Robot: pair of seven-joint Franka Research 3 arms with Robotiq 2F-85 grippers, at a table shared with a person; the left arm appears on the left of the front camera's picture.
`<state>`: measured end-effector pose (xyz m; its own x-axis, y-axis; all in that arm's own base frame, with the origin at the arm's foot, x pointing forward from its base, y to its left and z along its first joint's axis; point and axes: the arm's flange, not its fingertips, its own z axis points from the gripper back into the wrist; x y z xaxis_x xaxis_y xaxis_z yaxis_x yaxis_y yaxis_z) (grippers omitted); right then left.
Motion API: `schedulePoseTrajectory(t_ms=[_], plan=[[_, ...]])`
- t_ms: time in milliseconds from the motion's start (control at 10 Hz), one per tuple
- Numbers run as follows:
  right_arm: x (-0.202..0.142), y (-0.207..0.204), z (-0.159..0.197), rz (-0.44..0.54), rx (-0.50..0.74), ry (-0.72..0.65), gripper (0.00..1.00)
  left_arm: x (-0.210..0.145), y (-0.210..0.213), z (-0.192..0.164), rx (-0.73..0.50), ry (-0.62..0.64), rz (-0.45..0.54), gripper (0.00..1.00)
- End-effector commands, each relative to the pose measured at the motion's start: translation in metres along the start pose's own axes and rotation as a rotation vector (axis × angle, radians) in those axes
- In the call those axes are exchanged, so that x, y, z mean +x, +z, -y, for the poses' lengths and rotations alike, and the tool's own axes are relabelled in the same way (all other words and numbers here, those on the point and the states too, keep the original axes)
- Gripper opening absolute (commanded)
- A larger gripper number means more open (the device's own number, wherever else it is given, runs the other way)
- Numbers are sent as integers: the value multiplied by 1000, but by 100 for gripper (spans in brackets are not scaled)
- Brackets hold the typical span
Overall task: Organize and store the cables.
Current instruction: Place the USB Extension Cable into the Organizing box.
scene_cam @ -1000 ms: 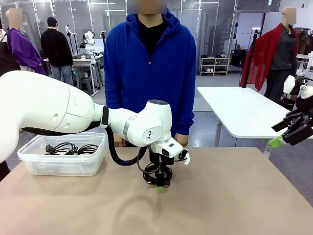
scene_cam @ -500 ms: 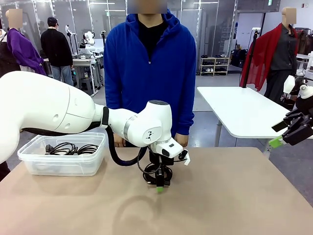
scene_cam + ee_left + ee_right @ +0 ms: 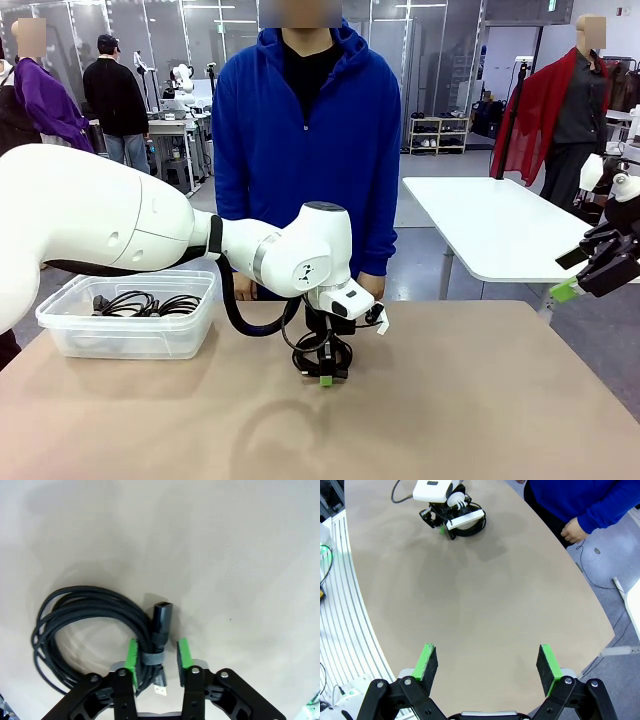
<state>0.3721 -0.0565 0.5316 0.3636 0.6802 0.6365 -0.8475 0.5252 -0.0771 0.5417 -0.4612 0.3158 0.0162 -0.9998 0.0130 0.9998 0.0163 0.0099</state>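
Just below the middle of the front view, the left gripper points down at the beige table, its green-padded fingers closing around the banded neck of a coiled black braided cable lying flat there. More black cables sit in the clear plastic bin at left. At the right edge, the right gripper hangs with jaws spread wide, holding nothing.
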Motion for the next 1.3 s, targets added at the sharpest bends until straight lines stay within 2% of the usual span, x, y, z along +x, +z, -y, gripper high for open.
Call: schedulePoseTrajectory(t_ms=[0,100,200,300,900,1100,1200], plan=[[0,-1,0,11,-5,3,100,-6,19,5,18,28,-14,0],[0,-1,0,11,-5,3,100,-10,26,6,16,23,-4,9],[0,-1,0,11,-5,3,100,-14,34,8,16,19,3,0],[0,-1,0,11,-5,3,100,-19,50,10,10,-3,35,0],[0,-1,0,11,-5,3,100,-54,175,30,94,-92,16,0],[0,-1,0,11,-5,3,100,-76,205,41,100,-215,42,0],[0,-1,0,11,-5,3,100,-88,214,46,108,-231,36,3]])
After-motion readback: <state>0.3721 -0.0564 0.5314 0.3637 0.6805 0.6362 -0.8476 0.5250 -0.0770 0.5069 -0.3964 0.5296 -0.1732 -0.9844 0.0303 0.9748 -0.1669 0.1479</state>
